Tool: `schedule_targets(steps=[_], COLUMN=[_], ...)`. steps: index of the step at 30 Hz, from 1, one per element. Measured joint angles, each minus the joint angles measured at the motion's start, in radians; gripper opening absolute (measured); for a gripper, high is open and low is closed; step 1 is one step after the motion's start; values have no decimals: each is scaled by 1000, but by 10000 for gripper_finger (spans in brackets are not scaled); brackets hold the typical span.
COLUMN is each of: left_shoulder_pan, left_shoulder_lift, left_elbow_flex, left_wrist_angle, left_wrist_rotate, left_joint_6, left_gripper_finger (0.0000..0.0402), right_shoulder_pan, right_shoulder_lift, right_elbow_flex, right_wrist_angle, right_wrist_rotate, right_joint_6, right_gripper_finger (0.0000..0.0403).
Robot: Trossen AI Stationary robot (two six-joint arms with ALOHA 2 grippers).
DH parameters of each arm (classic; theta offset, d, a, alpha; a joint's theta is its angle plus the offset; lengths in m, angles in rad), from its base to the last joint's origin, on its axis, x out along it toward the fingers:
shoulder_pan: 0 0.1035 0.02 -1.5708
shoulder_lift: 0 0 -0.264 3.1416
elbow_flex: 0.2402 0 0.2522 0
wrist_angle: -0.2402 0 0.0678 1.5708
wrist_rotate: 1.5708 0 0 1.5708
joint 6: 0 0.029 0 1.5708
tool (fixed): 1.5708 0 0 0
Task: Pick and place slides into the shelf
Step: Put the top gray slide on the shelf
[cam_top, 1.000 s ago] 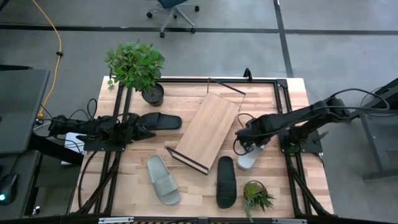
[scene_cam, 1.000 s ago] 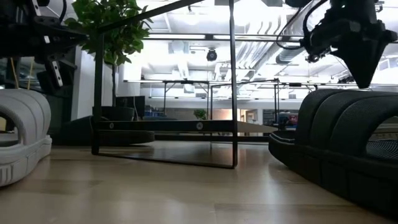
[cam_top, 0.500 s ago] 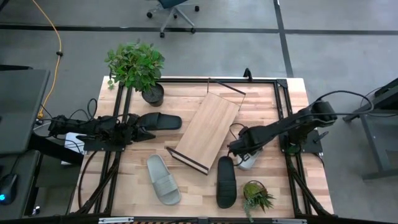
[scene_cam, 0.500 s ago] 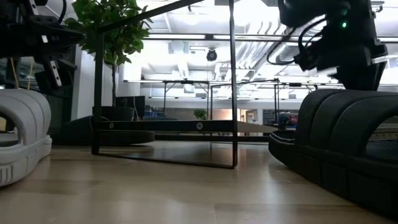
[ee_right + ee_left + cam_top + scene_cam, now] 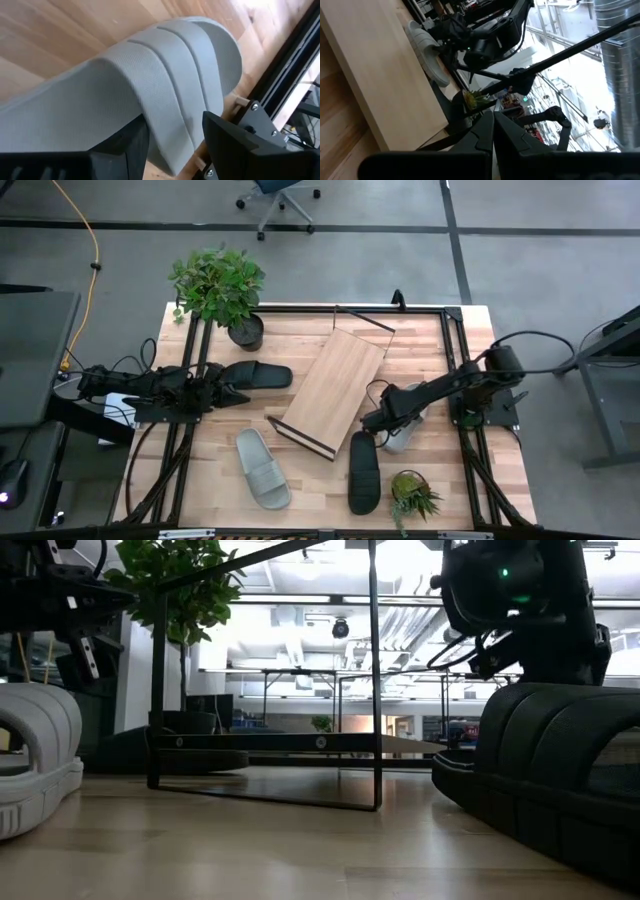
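My right gripper (image 5: 372, 420) (image 5: 175, 150) is open and tipped down over a pale grey-green slide (image 5: 403, 440) that lies near the table's right side. Its fingers stand on either side of the strap's edge (image 5: 172, 112). A black slide (image 5: 363, 472) lies just nearer, and another pale slide (image 5: 263, 468) lies near the front left. The shelf (image 5: 335, 392) lies slantwise mid-table. My left gripper (image 5: 238, 393) (image 5: 493, 135) waits shut at the left, beside a second black slide (image 5: 255, 375). My right gripper comes at the pale slide slanting down from the table's right. Its open fingers (image 5: 125, 145) straddle the strap's edge (image 5: 172, 112), the slide flat on the table. Whether the fingers touch the strap I cannot tell.
A large potted plant (image 5: 218, 285) stands at the far left corner and a small one (image 5: 412, 495) near the front right, close to the black slide. Dark frame rails (image 5: 455, 360) run along the table's sides.
My right gripper has sunk toward the table and moved toward its left and near edge, onto the pale slide by the right side. It has tipped further downward and its fingers have opened. The slides and the shelf have stayed put.
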Motion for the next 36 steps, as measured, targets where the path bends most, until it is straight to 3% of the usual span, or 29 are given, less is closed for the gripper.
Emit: schedule_targets(steps=[15,36], left_shoulder_pan=[0,0], left_shoulder_lift=[0,0], left_elbow_flex=[0,0], left_wrist_angle=[0,0], left_wrist_rotate=[0,0], left_joint_6=[1,1], left_gripper_finger=[1,1], right_shoulder_pan=[0,0], right_shoulder_lift=[32,31], right_elbow_flex=[0,0], right_wrist_angle=[-26,-14], right_wrist_rotate=[65,40], right_joint_6=[53,52], right_gripper_finger=[169,68])
